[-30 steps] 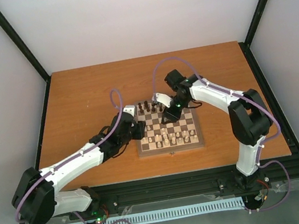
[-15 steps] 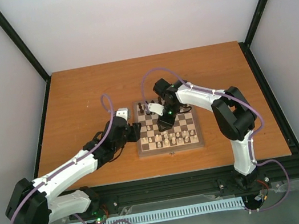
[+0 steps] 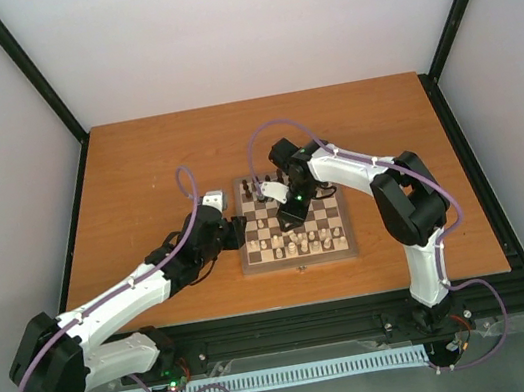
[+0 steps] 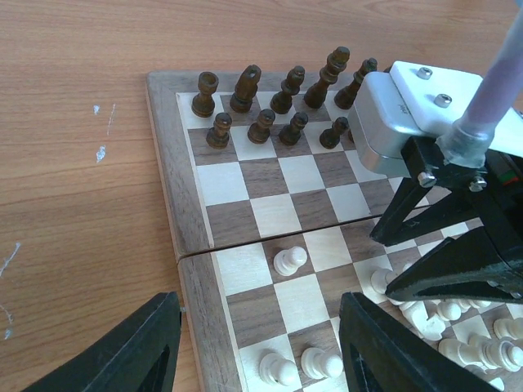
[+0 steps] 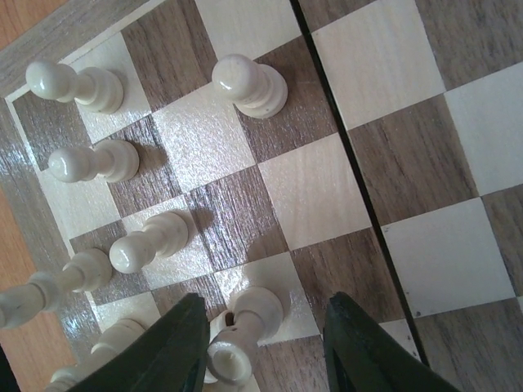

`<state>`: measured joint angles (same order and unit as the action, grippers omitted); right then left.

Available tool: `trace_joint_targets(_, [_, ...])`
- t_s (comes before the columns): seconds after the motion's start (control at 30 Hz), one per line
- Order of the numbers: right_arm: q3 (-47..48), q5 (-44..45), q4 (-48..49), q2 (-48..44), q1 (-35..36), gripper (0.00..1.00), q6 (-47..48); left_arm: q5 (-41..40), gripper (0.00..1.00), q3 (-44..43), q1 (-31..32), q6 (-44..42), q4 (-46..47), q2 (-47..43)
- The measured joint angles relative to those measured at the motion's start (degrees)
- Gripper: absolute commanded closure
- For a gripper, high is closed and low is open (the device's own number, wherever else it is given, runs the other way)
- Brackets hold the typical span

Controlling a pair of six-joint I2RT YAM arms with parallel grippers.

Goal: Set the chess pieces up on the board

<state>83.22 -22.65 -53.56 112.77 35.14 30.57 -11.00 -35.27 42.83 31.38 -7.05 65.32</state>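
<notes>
table: orange-brown wood, white specks | walls: plain white | posts: 2, black | near edge: black rail, white slotted strip

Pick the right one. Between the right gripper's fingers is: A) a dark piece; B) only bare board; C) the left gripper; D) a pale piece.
D: the right wrist view shows a pale piece on the board between the fingers of the right gripper.

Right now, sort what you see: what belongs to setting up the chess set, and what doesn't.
Belongs to the job:
board
dark pieces
cream pieces
left pincer
right pincer

Just there:
table
purple cable
</notes>
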Motion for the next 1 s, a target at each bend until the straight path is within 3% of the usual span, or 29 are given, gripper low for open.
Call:
trace_joint_targets(0.23, [0.0, 0.2, 0.0, 0.0, 0.0, 0.78, -1.1, 0.0, 0.44, 0.1, 0.0, 0.1, 0.1, 0.0])
trace_joint_targets(0.5, [0.3, 0.6, 0.2, 0.0, 0.0, 0.87, -2.7, 0.0, 0.44, 0.1, 0.0, 0.2, 0.2, 0.0])
trace_joint_targets(0.73, [4.5, 0.0, 0.7, 0.0, -1.2, 0.88, -5.8, 0.2, 0.43, 1.0, 0.0, 0.2, 2.1, 0.0])
trace_joint_targets(1.0, [6.7, -3.5, 1.5, -0.9, -6.6, 0.88, -10.5, 5.8, 0.37, 3.8, -0.1, -0.7, 12.4, 2.8])
